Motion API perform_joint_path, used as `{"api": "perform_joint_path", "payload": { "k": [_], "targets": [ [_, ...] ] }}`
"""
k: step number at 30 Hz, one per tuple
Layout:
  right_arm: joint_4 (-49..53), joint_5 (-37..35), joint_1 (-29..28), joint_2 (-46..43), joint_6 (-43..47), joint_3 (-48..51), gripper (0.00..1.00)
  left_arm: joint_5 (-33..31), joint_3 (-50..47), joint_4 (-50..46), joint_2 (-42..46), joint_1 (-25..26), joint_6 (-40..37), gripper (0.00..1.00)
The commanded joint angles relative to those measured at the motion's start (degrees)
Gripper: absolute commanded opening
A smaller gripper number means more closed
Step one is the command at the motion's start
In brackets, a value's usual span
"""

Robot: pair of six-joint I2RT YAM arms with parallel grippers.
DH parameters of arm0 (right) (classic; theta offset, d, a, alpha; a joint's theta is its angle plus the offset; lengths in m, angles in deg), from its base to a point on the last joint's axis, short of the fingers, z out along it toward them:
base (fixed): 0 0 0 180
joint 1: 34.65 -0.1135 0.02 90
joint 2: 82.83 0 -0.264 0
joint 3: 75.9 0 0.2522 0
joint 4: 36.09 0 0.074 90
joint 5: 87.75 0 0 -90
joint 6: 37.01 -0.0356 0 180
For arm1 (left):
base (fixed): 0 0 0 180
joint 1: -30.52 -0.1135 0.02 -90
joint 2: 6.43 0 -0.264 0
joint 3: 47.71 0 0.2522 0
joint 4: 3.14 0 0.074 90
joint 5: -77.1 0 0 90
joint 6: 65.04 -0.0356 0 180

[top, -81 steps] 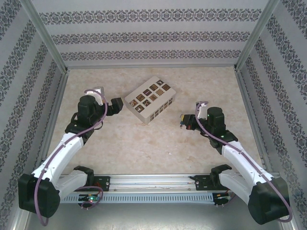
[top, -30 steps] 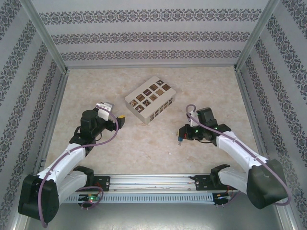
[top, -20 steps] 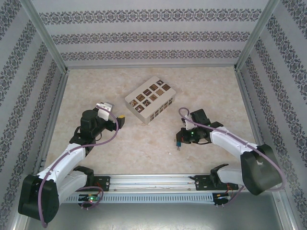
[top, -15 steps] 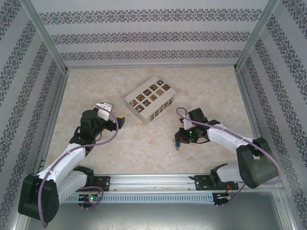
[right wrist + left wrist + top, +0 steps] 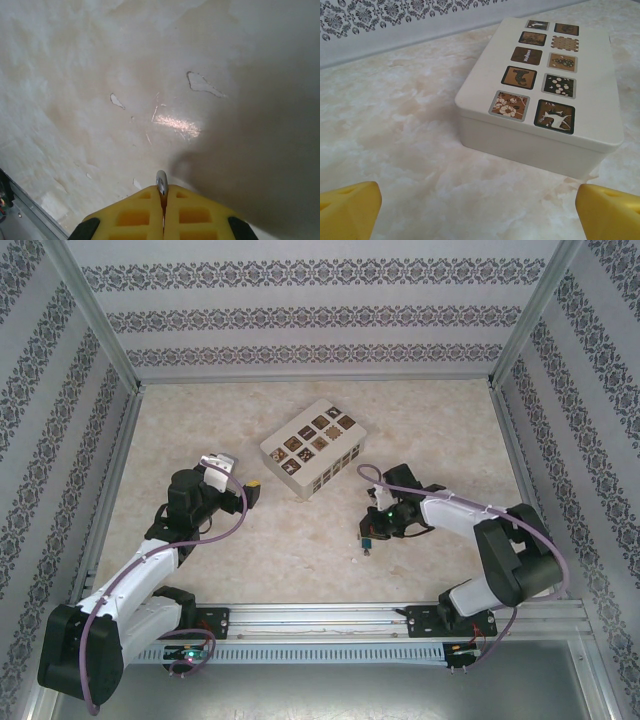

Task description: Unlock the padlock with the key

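Note:
My right gripper (image 5: 367, 538) hangs over the table right of centre, pointing down and shut. A small blue bit that looks like the padlock (image 5: 367, 536) shows at its tip in the top view. In the right wrist view a curved silver piece, the padlock's shackle (image 5: 161, 182) by its look, sticks out between the closed yellow fingertips (image 5: 162, 197) just above the tabletop. A tiny speck (image 5: 352, 560) lies on the table nearby; I cannot tell whether it is the key. My left gripper (image 5: 255, 490) is open and holds nothing, its yellow fingertips (image 5: 347, 210) apart in front of the beige box.
The beige box (image 5: 313, 447) with dark patterned squares (image 5: 540, 75) lies at the table's middle back, just beyond my left gripper. Patterned walls close off the back and both sides. The marbled tabletop (image 5: 125, 100) shows small chips and scratches under my right gripper.
My right arm has swung its shut gripper left and slightly nearer, lower over the table. The left arm, which backed off from the box earlier, has held still over the last second.

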Motion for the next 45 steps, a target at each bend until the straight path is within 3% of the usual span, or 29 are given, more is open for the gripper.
{"api": "perform_joint_path", "payload": {
  "k": [1, 5, 22, 28, 40, 45],
  "targets": [
    [-0.3, 0.7, -0.7, 1.7, 1.0, -1.6, 0.00, -1.0, -0.5, 1.5, -0.2, -0.5, -1.4, 0.99],
    [-0.4, 0.4, -0.7, 2.7, 1.0, -1.8, 0.01, -1.3, -0.5, 1.4, -0.2, -0.5, -1.6, 0.99],
    [3.7, -2.5, 0.9, -3.7, 2.9, -3.0, 0.25, -1.3, -0.5, 1.4, -0.1, -0.5, -1.7, 0.99],
    [4.4, -5.8, 4.3, -10.8, 2.8, -2.7, 0.26, -1.2, -0.4, 1.4, 0.0, -0.5, -1.8, 0.99],
    [1.8, -18.9, 14.8, -25.4, 8.6, -4.1, 0.33, -1.2, -0.3, 1.5, 0.3, -0.5, -1.8, 0.99],
    [-3.0, -24.2, 17.7, -30.1, 13.3, -2.1, 0.45, -2.0, -0.2, 1.1, 1.1, -0.5, -2.1, 0.99]
  ]
}}
